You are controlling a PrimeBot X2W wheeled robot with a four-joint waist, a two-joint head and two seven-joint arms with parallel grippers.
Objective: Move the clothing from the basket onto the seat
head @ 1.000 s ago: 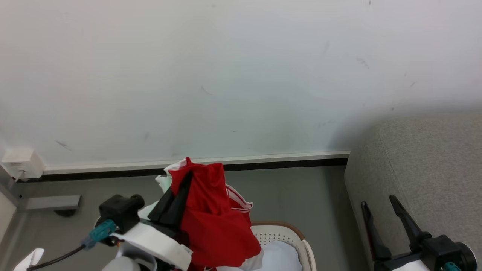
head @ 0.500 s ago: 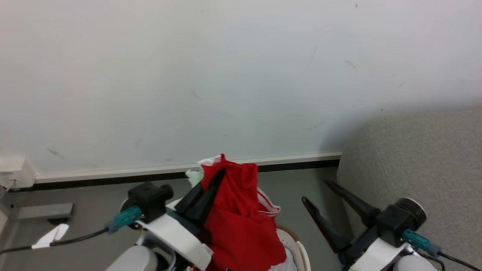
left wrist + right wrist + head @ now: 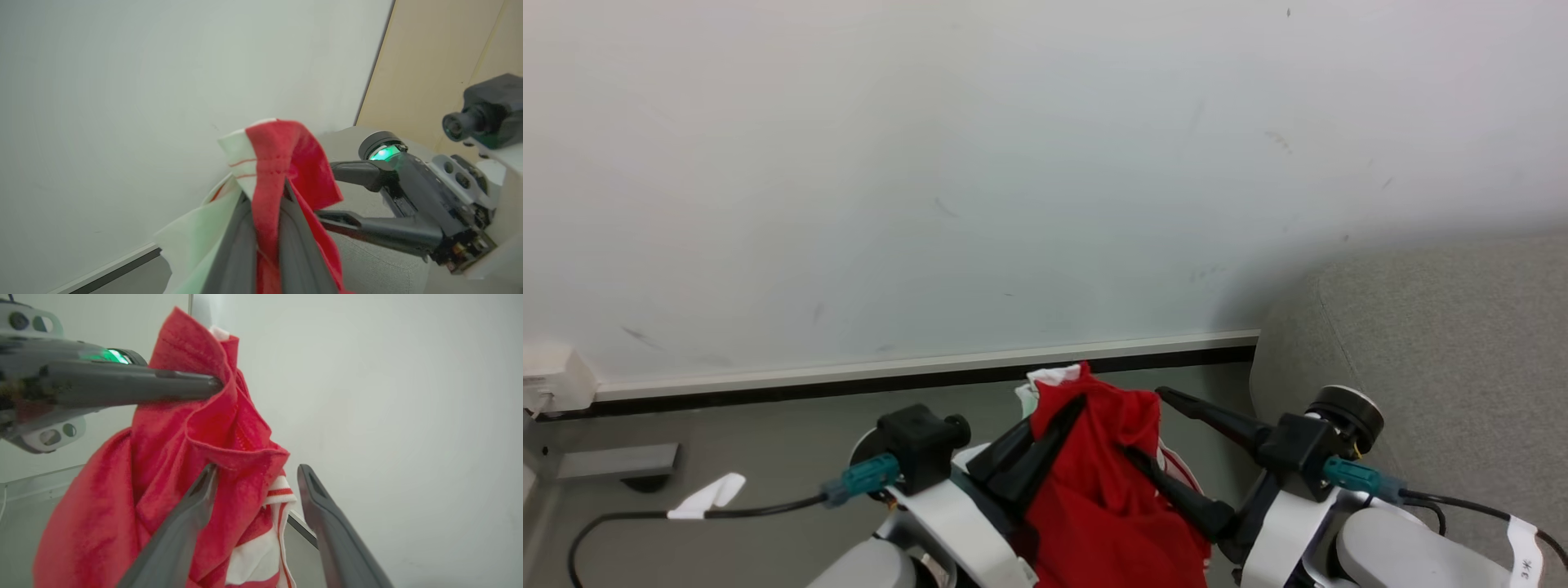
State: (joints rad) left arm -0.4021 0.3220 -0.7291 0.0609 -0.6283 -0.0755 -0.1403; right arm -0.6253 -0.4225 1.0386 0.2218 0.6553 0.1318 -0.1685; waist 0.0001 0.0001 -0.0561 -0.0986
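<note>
Centrally, low in the head view, the clothing [image 3: 1111, 498] hung bunched in the air. It was a bright red garment with a scrap of white at its topmost fold and white striped trim down its right side. The left gripper [image 3: 1072, 408] had hold of it: its two dark fingers were closed together on a pinch of red cloth near the top. The left wrist view showed the fabric squeezed between them and spilling over their tips.

The right gripper [image 3: 1144, 421] reached in from the right with its fingers spread wide apart, grasping nothing. In the right wrist view, a red hem edge sat in the gap between the two fingers. One finger crossed in front of the cloth, though whether it touched could not be told. The other stood in clear air beside it.

The garment hung above the grey floor [image 3: 727, 425], in front of a pale wall [image 3: 1013, 163] with a white skirting board [image 3: 849, 371] along its foot. The seat [image 3: 1437, 343], a grey textured sofa with a rounded end, stood to the right of the cloth, near it but apart, with the right arm between them. A black cable [image 3: 768, 508] with a teal plug ran from the left wrist. A small white box [image 3: 547, 380] sat on the wall at far left.
</note>
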